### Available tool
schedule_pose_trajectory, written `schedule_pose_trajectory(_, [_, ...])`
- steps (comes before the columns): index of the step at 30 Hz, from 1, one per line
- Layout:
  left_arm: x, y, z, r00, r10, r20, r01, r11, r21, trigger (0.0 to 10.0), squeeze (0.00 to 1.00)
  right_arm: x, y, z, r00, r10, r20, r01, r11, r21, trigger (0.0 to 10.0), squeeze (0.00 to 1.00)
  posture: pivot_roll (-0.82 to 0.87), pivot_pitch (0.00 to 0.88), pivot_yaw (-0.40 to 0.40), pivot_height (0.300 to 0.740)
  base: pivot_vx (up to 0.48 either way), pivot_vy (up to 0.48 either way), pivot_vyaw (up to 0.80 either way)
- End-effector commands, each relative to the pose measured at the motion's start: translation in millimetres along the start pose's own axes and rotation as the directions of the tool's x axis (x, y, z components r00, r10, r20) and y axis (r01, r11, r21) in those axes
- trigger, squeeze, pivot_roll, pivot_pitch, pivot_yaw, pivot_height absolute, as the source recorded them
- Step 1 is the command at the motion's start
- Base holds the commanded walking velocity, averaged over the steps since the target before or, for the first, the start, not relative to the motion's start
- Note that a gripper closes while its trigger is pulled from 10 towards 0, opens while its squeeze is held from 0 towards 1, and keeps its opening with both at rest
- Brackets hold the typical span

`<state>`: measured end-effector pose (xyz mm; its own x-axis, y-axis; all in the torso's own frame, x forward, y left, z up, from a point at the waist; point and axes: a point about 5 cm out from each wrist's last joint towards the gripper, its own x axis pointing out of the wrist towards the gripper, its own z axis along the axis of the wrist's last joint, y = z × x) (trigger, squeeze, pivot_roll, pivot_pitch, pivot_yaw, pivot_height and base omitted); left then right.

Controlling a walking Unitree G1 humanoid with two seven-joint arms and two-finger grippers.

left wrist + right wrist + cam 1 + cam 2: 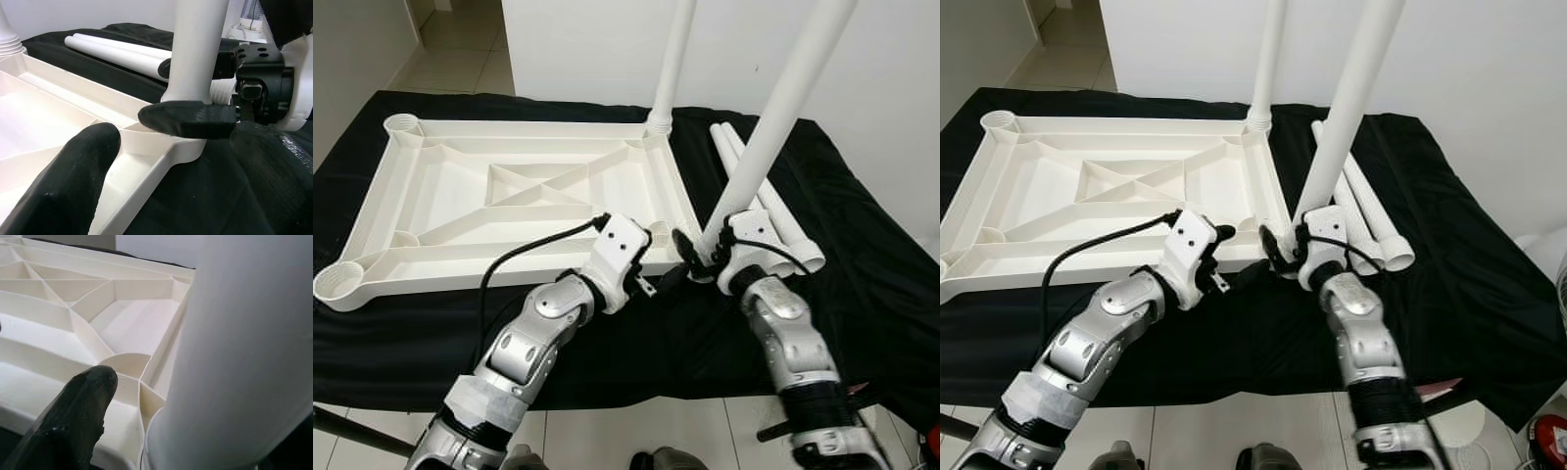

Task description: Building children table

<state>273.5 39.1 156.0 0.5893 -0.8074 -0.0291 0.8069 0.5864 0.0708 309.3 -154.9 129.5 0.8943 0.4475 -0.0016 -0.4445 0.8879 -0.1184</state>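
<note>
upside-down white table top point(509, 196) lies flat on the black cloth point(862, 284), ribbed underside facing up, round sockets at its corners. one white leg point(672, 61) already stands upright in the far corner socket on my right side. two more legs point(773, 211) lie side by side on the cloth, just to the right of the top.

my right gripper point(697, 257) is open around the lower end of a fourth leg point(783, 108). this leg is tilted, its upper end leaning away to the right, its foot at the near right corner socket point(161, 142) of the top. in the left wrist view the foot sits on or just over that socket rim; i cannot tell whether it has gone in. one black finger point(73, 421) of the right gripper shows beside the leg in the right wrist view.

my left gripper point(651, 266) is at the same near corner, just left of the leg, fingers spread apart and holding nothing. one fingertip point(73, 186) hangs over the rim of the top beside the socket.
</note>
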Motion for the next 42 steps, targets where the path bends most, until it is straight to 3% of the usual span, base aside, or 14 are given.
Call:
schedule_pose_trajectory(1, [1.3, -5.0, 4, 0.997, -0.077, 0.009, 0.077, 0.997, 0.006, 10.0, 0.00, 2.3, 0.8, -1, 0.998, 0.058, -0.003, -0.058, 0.998, -0.014, 10.0, 0.00, 0.07, 0.000, -0.051, 0.740, 0.000, 0.000, 0.00])
schedule_pose_trajectory(7, [1.4, -5.1, 5, 0.997, -0.077, 0.011, 0.077, 0.997, 0.006, 10.0, 0.00, 9.3, -3.2, -3, 0.990, 0.136, -0.042, -0.138, 0.989, -0.045, 10.0, 0.00, 0.07, 0.000, -0.053, 0.740, 0.000, 0.000, 0.00])
schedule_pose_trajectory(8, [0.9, -5.1, 6, 0.997, -0.076, 0.012, 0.076, 0.997, 0.006, 10.0, 0.00, 9.1, -4.1, -7, 0.985, 0.158, -0.062, -0.161, 0.986, -0.040, 0.0, 0.00, 0.08, 0.000, -0.059, 0.740, 0.000, 0.000, 0.00])
schedule_pose_trajectory(17, [-2.4, -5.5, 5, 0.998, -0.058, 0.010, 0.059, 0.998, -0.003, 10.0, 0.00, 2.3, -2.5, -19, 0.973, 0.210, -0.095, -0.212, 0.977, -0.011, 0.0, 0.00, 0.09, 0.004, -0.069, 0.740, 0.000, 0.000, 0.00])
schedule_pose_trajectory(25, [-3.3, -5.2, 4, 0.998, -0.055, 0.005, 0.055, 0.998, -0.009, 10.0, 0.00, 0.6, -4.3, -25, 0.977, 0.188, -0.104, -0.188, 0.982, 0.008, 0.0, 0.00, 0.09, 0.007, -0.071, 0.740, 0.000, 0.000, 0.00])
schedule_pose_trajectory(26, [-3.6, -5.5, 4, 0.999, -0.054, 0.005, 0.054, 0.998, -0.011, 10.0, 0.00, 1.4, -5.3, -25, 0.981, 0.165, -0.104, -0.164, 0.986, 0.016, 10.0, 0.00, 0.09, 0.011, -0.076, 0.740, 0.000, 0.000, 0.00])
schedule_pose_trajectory(29, [-3.8, -5.7, 4, 0.999, -0.054, 0.004, 0.054, 0.998, -0.011, 10.0, 0.00, 2.0, -6.0, -24, 0.983, 0.150, -0.104, -0.148, 0.989, 0.022, 10.0, 0.00, 0.09, 0.011, -0.076, 0.740, 0.000, 0.000, 0.00])
schedule_pose_trajectory(33, [-4.2, -7.5, 3, 0.999, -0.052, 0.002, 0.052, 0.998, -0.019, 10.0, 0.00, 4.2, -1.6, -23, 0.993, 0.005, -0.116, -0.004, 1.000, 0.010, 10.0, 0.00, 0.09, 0.012, -0.080, 0.740, 0.000, 0.000, 0.00])
schedule_pose_trajectory(36, [-4.2, -7.5, 3, 0.999, -0.052, 0.002, 0.052, 0.998, -0.019, 10.0, 0.00, 5.1, -0.6, -22, 0.992, -0.032, -0.118, 0.034, 0.999, 0.017, 10.0, 0.00, 0.09, 0.011, -0.081, 0.740, 0.000, 0.000, 0.00])
schedule_pose_trajectory(38, [-4.1, -7.6, 3, 0.999, -0.054, 0.001, 0.054, 0.998, -0.020, 10.0, 0.00, 7.1, 2.2, -21, 0.982, -0.140, -0.125, 0.148, 0.988, 0.051, 10.0, 0.00, 0.09, 0.007, -0.081, 0.740, 0.000, 0.000, 0.00])
schedule_pose_trajectory(42, [-3.5, -8.4, 3, 0.998, -0.059, 0.001, 0.059, 0.998, -0.020, 10.0, 0.00, 8.8, 7.6, -16, 0.966, -0.231, -0.115, 0.241, 0.967, 0.078, 10.0, 0.00, 0.09, 0.007, -0.081, 0.740, 0.000, 0.000, 0.00])
